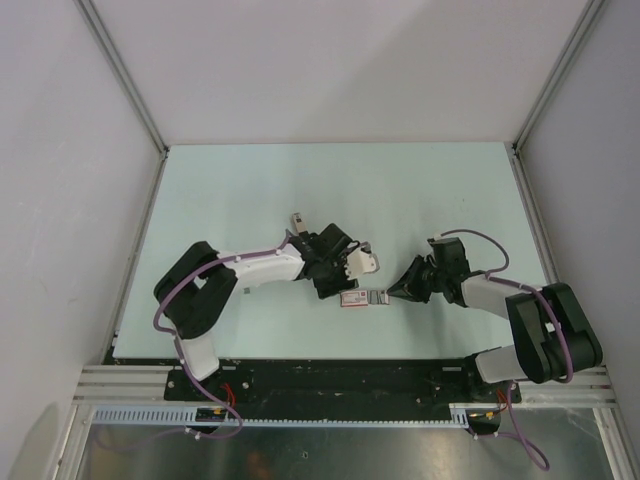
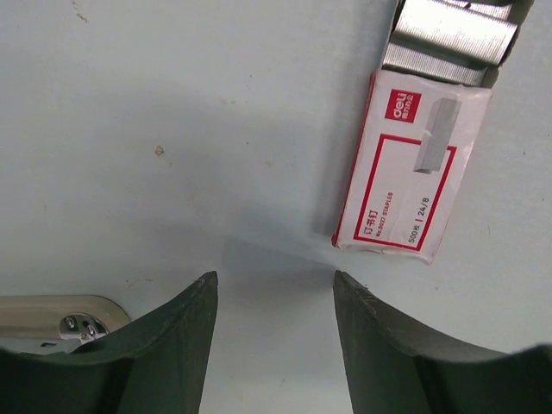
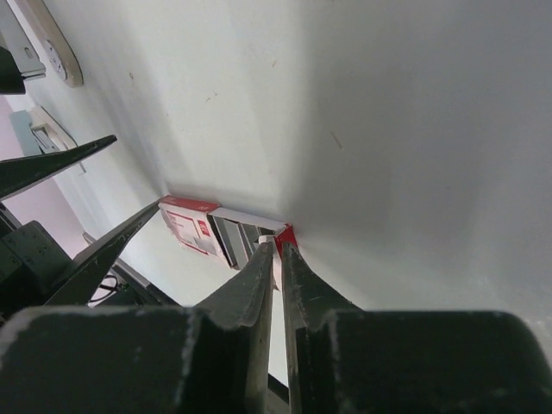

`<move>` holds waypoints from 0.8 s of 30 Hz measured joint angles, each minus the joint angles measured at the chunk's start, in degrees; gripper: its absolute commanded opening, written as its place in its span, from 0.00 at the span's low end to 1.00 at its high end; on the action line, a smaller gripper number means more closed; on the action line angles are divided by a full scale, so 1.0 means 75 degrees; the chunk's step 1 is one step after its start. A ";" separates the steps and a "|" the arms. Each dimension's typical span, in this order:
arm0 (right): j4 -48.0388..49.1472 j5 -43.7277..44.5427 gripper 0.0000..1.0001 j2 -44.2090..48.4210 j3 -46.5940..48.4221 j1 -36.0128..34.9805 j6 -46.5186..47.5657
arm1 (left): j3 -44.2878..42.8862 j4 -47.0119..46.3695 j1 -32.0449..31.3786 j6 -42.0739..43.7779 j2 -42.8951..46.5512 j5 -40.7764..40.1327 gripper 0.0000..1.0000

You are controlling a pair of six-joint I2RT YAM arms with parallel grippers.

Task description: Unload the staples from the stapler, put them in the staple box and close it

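Plainly, little of the job can be counted as done. The pale tabletop (image 1: 300,190) carries two things near its middle, and both arms reach in towards them.

The left fingers (image 2: 185,345) stand wide apart and hold nothing. They hang over bare tabletop, with the stapler just to one side and the box to the other. The right fingers (image 3: 250,293) are pinched almost together on the red end flap of the staple box (image 2: 414,172). That red-and-white carton lies flat with its tray drawn partly out, showing packed silvery rows.

The stapler (image 1: 365,260) lies on the tabletop just beside the left fingers, near the box but apart from it, and neither arm has hold of it. From above it reads as a small pale piece with a dark part. The left wrist view catches only a pale rounded edge with a bit of bright metal. I cannot tell whether its magazine is open or what it contains.

No loose staples show anywhere on the tabletop, so I judge that the unloading itself is yet to be done.
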State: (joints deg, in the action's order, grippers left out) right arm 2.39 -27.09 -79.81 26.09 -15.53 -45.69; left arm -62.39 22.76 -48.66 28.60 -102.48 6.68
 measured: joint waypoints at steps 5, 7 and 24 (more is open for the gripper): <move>0.0137 -0.0026 0.09 -0.0079 0.0000 -0.0175 -0.0087 | -0.0096 -0.0003 -0.0044 0.0055 -0.0067 -0.0023 0.61; 0.0178 -0.0026 0.09 -0.0108 0.0000 -0.0245 -0.0117 | -0.0096 0.0000 -0.0064 0.0061 -0.0070 -0.0029 0.61; 0.1075 0.0108 0.10 -0.0612 0.0012 -0.1291 -0.0799 | -0.0099 0.0003 -0.0195 0.0073 -0.0070 -0.0076 0.60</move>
State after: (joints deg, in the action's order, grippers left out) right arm 10.46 -26.28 -84.40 26.17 -25.21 -51.68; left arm -63.13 22.79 -50.13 29.15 -103.00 6.11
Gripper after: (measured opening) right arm 0.094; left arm 0.606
